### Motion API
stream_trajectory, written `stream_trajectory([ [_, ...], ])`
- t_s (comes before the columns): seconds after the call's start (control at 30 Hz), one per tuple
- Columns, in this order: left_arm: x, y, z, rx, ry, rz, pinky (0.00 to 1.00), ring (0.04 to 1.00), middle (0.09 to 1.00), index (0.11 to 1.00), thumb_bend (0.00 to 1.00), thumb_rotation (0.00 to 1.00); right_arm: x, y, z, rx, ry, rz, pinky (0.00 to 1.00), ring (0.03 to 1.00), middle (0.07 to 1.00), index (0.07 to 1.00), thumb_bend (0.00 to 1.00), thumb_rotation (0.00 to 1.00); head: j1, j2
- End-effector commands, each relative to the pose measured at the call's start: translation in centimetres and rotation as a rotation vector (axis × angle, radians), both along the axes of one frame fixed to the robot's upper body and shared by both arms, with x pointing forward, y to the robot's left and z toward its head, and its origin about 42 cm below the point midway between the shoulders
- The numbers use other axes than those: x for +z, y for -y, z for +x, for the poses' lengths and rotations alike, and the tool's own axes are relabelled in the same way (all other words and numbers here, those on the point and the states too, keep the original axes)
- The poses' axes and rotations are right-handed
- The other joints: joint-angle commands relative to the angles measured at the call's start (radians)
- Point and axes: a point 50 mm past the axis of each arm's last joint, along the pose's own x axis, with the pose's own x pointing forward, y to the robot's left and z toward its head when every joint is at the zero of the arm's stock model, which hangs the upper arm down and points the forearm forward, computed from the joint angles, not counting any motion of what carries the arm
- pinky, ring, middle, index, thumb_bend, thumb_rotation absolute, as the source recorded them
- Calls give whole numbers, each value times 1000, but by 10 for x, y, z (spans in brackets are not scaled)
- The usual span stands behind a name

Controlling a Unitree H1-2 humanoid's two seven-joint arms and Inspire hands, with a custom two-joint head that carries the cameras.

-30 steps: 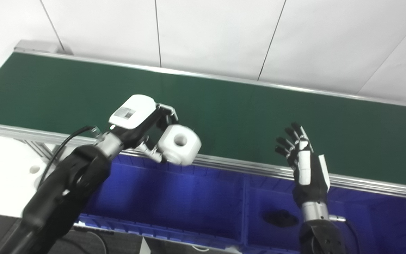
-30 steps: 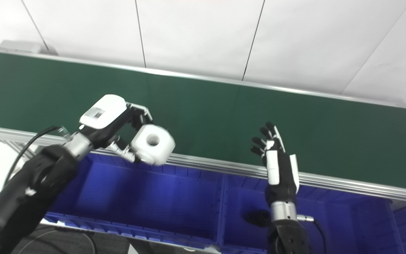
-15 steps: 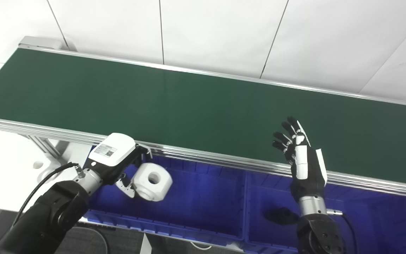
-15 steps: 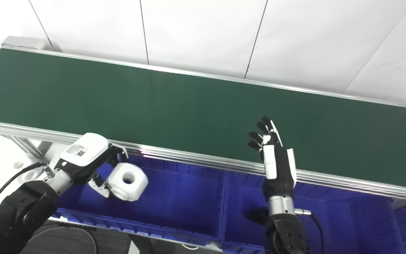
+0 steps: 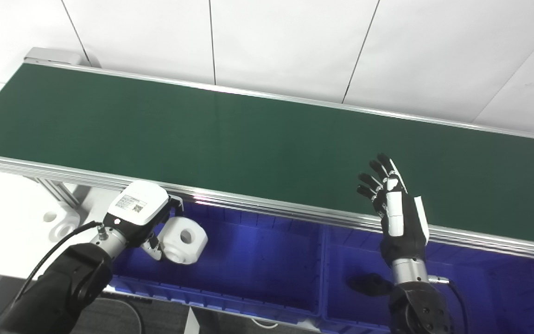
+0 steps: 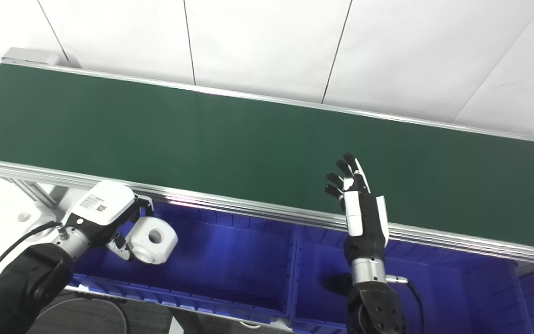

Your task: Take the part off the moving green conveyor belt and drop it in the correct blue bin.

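— Holding the white part over the left blue bin, was it? Which step did you take that to be?

— The carry was done, by my reading, and the drop was in hand. The left hand had its fingers clasped on the part's left side, with the part hanging off the conveyor belt, just past its near rail and above the bin's left end.

— And what did the next move call for?

— Only an opening of the fingers, I judged, provided that was the correct bin. The part sat close to the bin's left wall, so a small shift toward the bin's middle would have made a cleaner fall.

— What was the part like?

— A chunky white block with rounded corners and a round hole through the face turned to the cameras. It looked smooth, matte and rigid, probably plastic.

— And the rest?

— The belt was a flat, dull green band with bright metal rails along both long edges, and nothing lay on it. The bins were glossy blue plastic with ribbed rims. The right bin held a small dark object, too shadowed to name.

— The right hand?

— The right hand stood upright over the belt's near edge, fingers spread and holding nothing.
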Motion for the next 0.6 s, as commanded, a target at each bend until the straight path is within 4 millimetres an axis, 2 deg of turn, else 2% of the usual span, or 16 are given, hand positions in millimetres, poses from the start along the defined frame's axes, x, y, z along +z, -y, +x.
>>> stream_trajectory([
  [0.0,19,-3,7,-1,-51,21,832,860,870,828,994,555,12,-1,2,10,58,5,787,846,922,949,871,943,1,1],
  [0.03,22,-1,6,1,-95,18,932,930,943,905,999,629,12,0,2,10,58,4,781,844,921,948,874,947,2,2],
  [0.13,32,2,5,6,-179,-3,993,993,994,986,1000,682,12,0,2,10,57,-8,773,842,920,946,883,953,2,2],
  [0.27,62,15,9,-8,-236,-80,1000,1000,1000,1000,1000,682,10,1,3,5,48,-35,774,836,919,948,876,968,-29,1],
  [0.37,80,21,8,-22,-232,-163,1000,1000,1000,1000,1000,730,8,0,2,0,45,-38,775,835,917,952,866,974,-51,0],
  [0.4,87,24,6,-22,-232,-214,1000,1000,1000,1000,1000,807,7,0,3,-2,45,-37,784,838,918,954,866,975,-82,-2],
  [0.43,95,28,4,-17,-234,-273,1000,1000,1000,1000,1000,820,6,0,2,-3,48,-36,786,839,918,955,866,975,-82,-2],
  [0.47,102,34,-1,5,-237,-388,1000,1000,1000,1000,1000,813,4,0,1,-7,52,-40,787,839,918,955,861,974,-134,-7],
  [0.53,110,42,-8,46,-247,-581,1000,1000,1000,1000,950,812,1,1,-2,-14,54,-44,788,838,920,952,857,980,-169,-9],
  [0.57,110,45,-10,74,-251,-675,1000,1000,1000,1000,933,812,-1,1,-4,-21,53,-45,789,838,920,951,857,981,-213,-12],
])
